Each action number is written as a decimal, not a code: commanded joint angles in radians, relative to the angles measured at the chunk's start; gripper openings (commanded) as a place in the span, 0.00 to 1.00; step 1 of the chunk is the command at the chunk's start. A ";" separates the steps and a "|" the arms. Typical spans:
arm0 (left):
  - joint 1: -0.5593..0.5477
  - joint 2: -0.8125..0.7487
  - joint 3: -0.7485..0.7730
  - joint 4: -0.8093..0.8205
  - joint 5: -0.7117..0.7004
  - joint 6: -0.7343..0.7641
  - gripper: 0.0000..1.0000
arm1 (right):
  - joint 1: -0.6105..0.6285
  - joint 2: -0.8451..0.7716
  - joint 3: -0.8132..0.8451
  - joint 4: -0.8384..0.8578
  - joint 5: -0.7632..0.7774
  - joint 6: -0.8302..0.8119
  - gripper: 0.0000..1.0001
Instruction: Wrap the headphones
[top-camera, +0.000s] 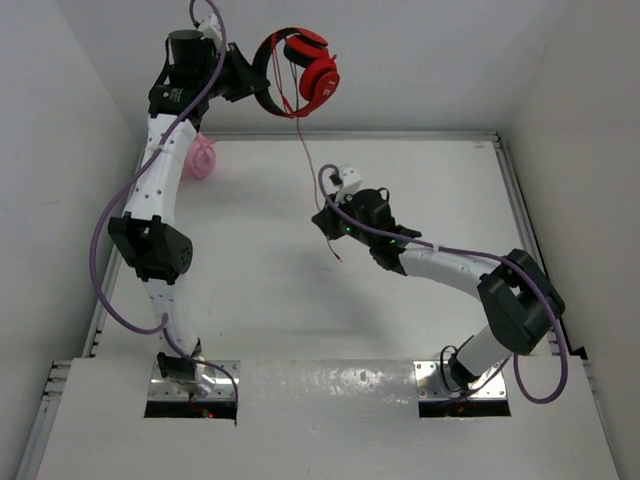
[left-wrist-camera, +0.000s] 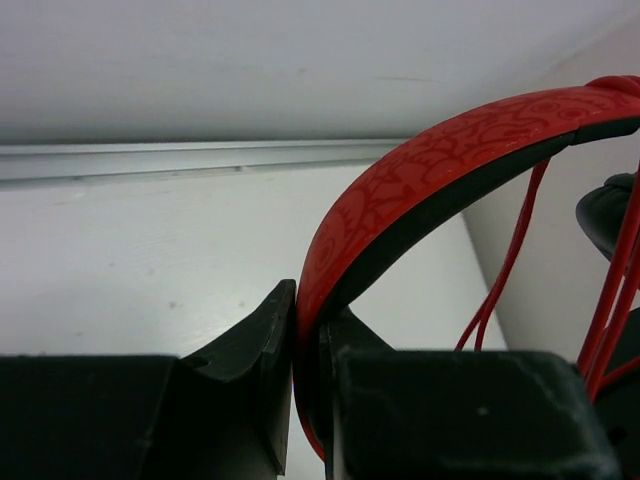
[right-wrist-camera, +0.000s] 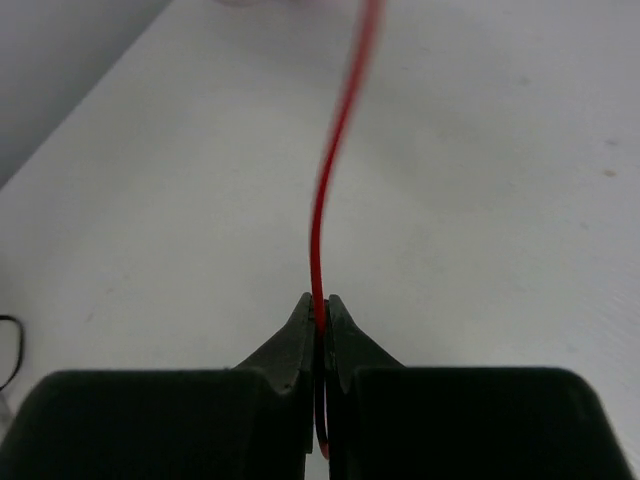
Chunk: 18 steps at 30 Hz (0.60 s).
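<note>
The red headphones (top-camera: 312, 72) hang in the air at the back of the table. My left gripper (top-camera: 250, 80) is shut on their black-lined headband (left-wrist-camera: 420, 190), which arches up and right in the left wrist view. The ear cups hang to the right, with loops of cord beside them (left-wrist-camera: 505, 270). The thin red cord (top-camera: 305, 160) runs down from the cups to my right gripper (top-camera: 327, 222), which is shut on it near mid-table. In the right wrist view the cord (right-wrist-camera: 322, 200) rises from between the closed fingertips. A short cord end (top-camera: 337, 256) trails below the gripper.
A pale pink, see-through, bag-like thing lies on the table at the back left, behind my left arm. White walls enclose the table at the back and both sides. A metal rail (left-wrist-camera: 180, 158) runs along the table's far edge.
</note>
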 joint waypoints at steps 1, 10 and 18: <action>-0.011 -0.032 0.023 0.013 -0.192 0.062 0.00 | 0.111 0.005 0.122 -0.052 0.018 -0.063 0.00; -0.035 -0.083 -0.248 0.163 -0.564 0.479 0.00 | 0.162 -0.014 0.362 -0.299 0.022 -0.143 0.00; -0.098 -0.126 -0.480 0.211 -0.513 0.905 0.00 | 0.153 0.010 0.734 -0.707 0.212 -0.403 0.00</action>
